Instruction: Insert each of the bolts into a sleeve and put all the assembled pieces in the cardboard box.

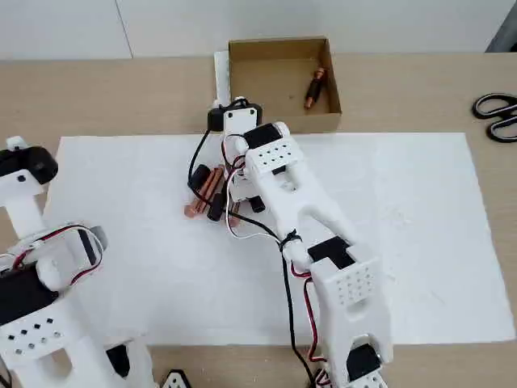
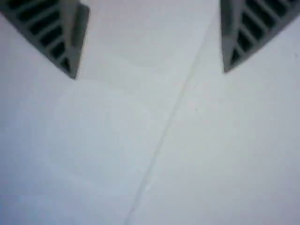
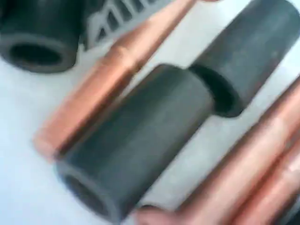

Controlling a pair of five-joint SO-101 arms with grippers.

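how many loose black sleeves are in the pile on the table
3 in the right wrist view: end-on sleeve apart, middle sleeve beside a bolt, far sleeve behind it. More may be hidden under the right arm.

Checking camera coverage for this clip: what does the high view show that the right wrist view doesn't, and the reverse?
Extra in the high view: the box with one assembled piece inside, and scissors off to the side. Extra in the right wrist view: the sleeves' hollow ends and a bolt's taper, close up. Shared: the loose bolts and sleeves lying together on the white sheet.
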